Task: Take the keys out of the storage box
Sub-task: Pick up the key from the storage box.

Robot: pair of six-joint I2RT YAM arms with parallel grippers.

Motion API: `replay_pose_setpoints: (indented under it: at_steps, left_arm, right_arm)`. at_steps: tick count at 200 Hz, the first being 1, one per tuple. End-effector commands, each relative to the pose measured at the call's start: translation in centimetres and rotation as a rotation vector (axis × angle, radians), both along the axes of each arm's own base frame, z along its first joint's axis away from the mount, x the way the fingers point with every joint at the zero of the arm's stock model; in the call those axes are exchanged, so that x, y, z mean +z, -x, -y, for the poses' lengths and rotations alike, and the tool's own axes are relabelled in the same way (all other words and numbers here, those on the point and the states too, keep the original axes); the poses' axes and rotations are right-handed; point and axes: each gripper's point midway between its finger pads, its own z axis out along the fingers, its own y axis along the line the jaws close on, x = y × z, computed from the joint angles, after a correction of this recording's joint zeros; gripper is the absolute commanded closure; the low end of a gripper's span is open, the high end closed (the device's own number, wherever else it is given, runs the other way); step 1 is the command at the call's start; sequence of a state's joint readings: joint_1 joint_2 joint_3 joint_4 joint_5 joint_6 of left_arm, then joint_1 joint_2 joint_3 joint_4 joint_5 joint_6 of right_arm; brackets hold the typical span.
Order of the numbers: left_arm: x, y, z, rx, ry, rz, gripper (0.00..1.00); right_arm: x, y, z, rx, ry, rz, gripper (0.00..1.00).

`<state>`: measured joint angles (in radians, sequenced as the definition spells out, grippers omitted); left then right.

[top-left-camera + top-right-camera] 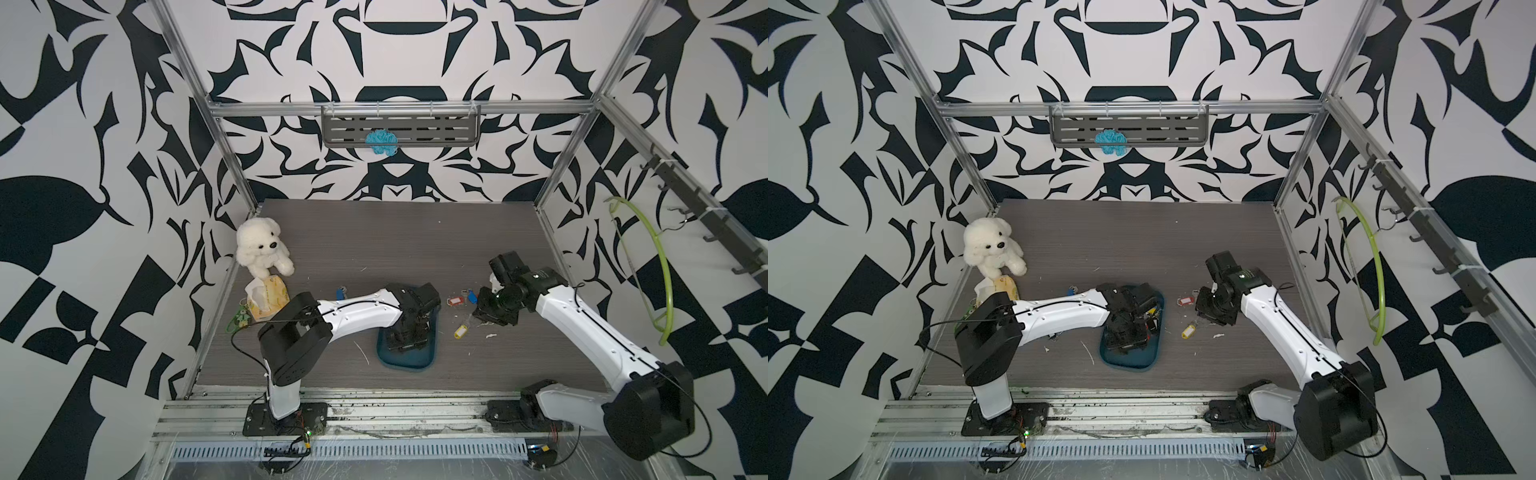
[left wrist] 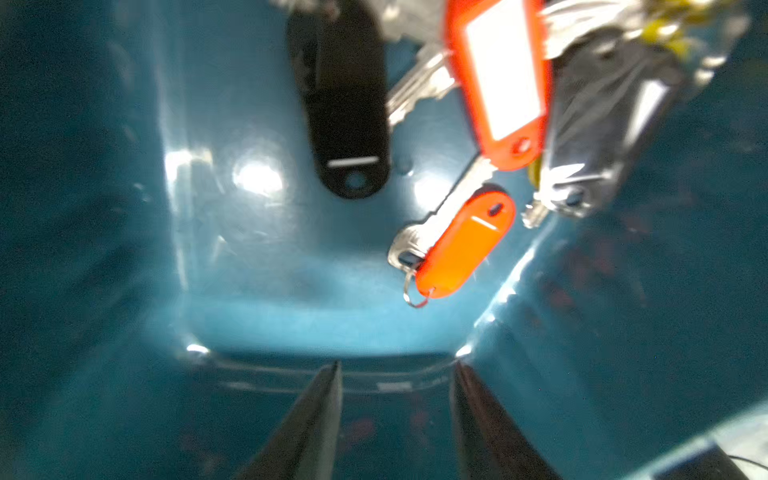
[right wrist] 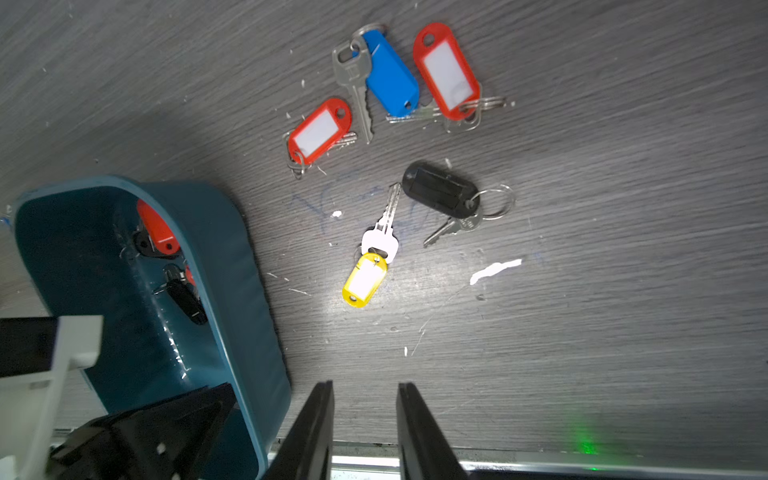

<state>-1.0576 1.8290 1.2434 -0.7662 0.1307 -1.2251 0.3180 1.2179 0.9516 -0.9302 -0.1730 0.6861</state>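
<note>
The box [image 1: 405, 366] sits on the bench [image 1: 415, 241], roughly midway between the two arm bases. The left hand [image 2: 397, 365] is down inside it, fingers [image 2: 316, 424] spread, with only bare teal floor between them. Ahead of that hand, keys [image 2: 415, 83] lie in the box. One with an orange tag [image 2: 461, 245] lies on the floor, and a black tag [image 2: 349, 124] lies a little further on. A heap with a red window tag [image 2: 498, 75] and another dark tag is bunched at the far end. The left wrist view is blurred, so I cannot tell how many keys make up that heap.

The right hand [image 3: 365, 384] hangs over the bench just beside the box's outer wall. Its fingers [image 3: 419, 428] stand a narrow gap apart, with nothing between them. Five tagged keys lie before it on the bench, outside the box. Nearest is a yellow key [image 3: 365, 280], its blade tip just beside a black key [image 3: 440, 189]. Beyond those lie a blue key [image 3: 388, 75] and two red keys [image 3: 446, 70], one on each side of it.

In a top view, a second blue tag [image 1: 341, 292] lies on the bench on the box's other side, close to the left arm. A white bear [image 1: 262, 249] sits at the bench's left edge, well apart from the box.
</note>
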Motion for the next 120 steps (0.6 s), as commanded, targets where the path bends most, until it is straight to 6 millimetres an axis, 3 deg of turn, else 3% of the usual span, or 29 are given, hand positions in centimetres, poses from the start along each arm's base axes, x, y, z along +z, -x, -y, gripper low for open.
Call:
replay_pose_setpoints:
  at_steps: [1, 120]
  left_arm:
    - [0.8, -0.2, 1.0, 0.114, 0.06, -0.022, 0.56]
    - [-0.2, -1.3, 0.7, 0.208, -0.041, -0.011, 0.62]
  right_arm:
    - [0.1, 0.3, 0.0, 0.002, -0.012, 0.008, 0.69]
    - [-0.2, 1.3, -0.3, 0.065, -0.034, 0.016, 0.69]
